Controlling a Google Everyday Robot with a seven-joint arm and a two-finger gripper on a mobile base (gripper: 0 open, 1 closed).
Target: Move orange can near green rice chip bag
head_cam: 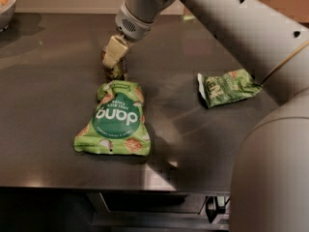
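Observation:
The orange can (116,70) stands upright on the dark table (43,100), just behind the top edge of the green rice chip bag (115,120), almost touching it. The bag lies flat, with a dark green circle and white letters. My gripper (114,57) comes down from the upper right and is opening around the can's top; a pale finger (112,50) covers part of the can.
A smaller green bag with a white edge (227,87) lies to the right. A bowl (7,4) sits at the far left corner. My arm (231,23) and body fill the right side. The table's front edge runs along the bottom.

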